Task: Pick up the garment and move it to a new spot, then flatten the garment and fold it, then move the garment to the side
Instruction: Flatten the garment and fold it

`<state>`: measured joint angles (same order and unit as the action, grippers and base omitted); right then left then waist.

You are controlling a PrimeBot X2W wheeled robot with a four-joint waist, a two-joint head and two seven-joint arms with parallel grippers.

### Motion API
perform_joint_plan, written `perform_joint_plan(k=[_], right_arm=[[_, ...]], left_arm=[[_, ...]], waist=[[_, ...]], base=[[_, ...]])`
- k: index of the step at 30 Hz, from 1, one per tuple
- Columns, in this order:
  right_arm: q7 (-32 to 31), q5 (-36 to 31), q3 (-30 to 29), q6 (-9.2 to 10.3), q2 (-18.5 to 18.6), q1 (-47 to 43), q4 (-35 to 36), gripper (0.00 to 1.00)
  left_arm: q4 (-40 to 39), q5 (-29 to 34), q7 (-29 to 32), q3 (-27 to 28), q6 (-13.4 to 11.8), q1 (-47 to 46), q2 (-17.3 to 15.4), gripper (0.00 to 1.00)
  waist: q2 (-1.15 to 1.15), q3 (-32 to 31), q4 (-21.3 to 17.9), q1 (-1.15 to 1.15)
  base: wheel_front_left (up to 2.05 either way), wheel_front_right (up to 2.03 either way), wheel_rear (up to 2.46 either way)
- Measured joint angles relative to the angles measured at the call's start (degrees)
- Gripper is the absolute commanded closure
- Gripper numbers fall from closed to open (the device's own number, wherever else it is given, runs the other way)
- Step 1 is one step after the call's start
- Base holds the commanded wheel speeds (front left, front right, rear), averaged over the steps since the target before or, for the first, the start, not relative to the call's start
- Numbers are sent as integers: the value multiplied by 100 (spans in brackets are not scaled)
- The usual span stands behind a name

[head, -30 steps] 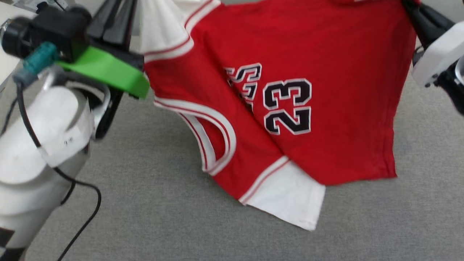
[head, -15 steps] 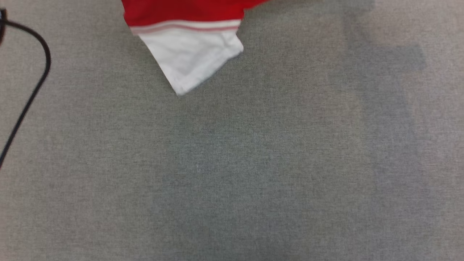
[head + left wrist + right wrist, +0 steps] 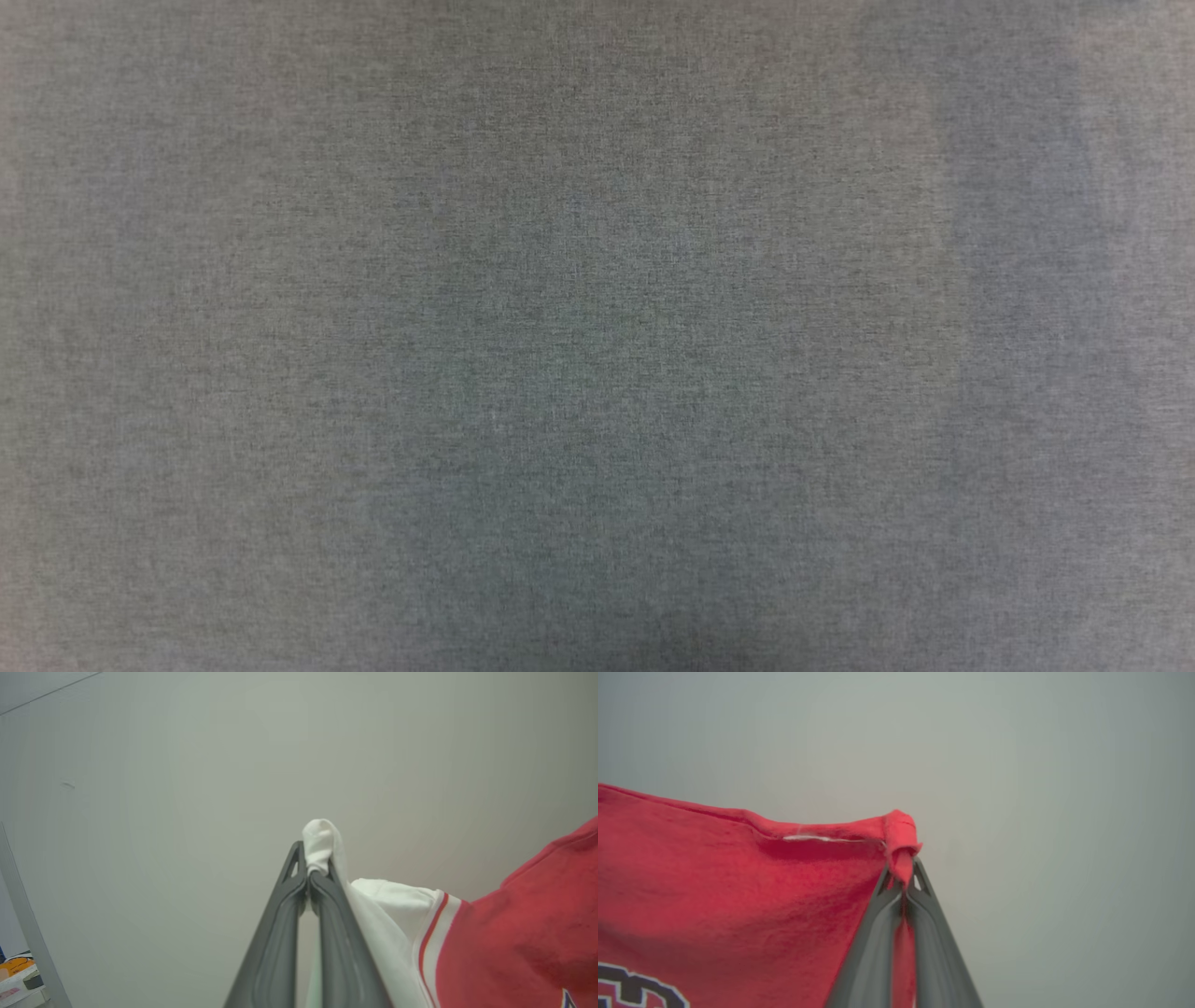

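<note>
- Holding: left hand clamped on white sleeve tip of garment.
- Right hand clamped on red corner; cloth hangs between hands.
- Advised: level hands, taut spread, lower evenly onto grey surface.

- The left pincer has a sleeve tip of the garment pinched between its fingertips; the rest hangs to the right of its fingers.
- The right pincer pinches a garment corner; the cloth spreads left of its fingers.
- A wall stands behind both.
</note>
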<state>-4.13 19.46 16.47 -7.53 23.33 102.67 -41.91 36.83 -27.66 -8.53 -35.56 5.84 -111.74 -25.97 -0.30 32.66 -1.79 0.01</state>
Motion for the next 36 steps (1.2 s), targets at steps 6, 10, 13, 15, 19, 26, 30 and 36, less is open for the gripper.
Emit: perform_joint_plan(k=[6,10,13,15,19,26,30,36], right_arm=[[219,51,222,0,-178,-132,-457,100],[572,248,509,0,-363,-792,-864,100],[758,407,706,0,-498,-1187,-1028,100],[873,497,895,0,-575,-1479,-1116,100],[1103,719,1299,0,-638,-2099,-1228,100],[1328,1263,2047,0,-572,-3425,-1085,100],[1349,1553,2454,0,-386,-4184,-833,100],[1346,1979,2894,0,-67,-5409,-353,100]], left_arm=[[512,-82,-263,-102,53,221,44,100],[755,-286,-471,-194,98,1026,53,100],[794,-379,-536,-215,99,1531,44,100],[770,-414,-564,-244,99,1958,19,100],[612,-615,-608,-163,89,2932,-19,100],[-278,-762,-612,125,-223,5025,-285,100],[-868,-789,-613,171,-428,6294,-454,100],[-1837,-1056,-612,169,-936,8137,-679,100]], waist=[[0,172,26,0],[0,116,5,0],[0,-1,-30,0],[0,-108,-63,0],[0,-369,-109,0],[0,-935,-142,-1],[0,-1276,-146,-1],[0,-1811,-156,-2]], base=[[0,0,0],[0,0,0],[0,0,0],[0,0,0],[0,0,0],[0,0,0],[0,0,0],[0,0,0]])
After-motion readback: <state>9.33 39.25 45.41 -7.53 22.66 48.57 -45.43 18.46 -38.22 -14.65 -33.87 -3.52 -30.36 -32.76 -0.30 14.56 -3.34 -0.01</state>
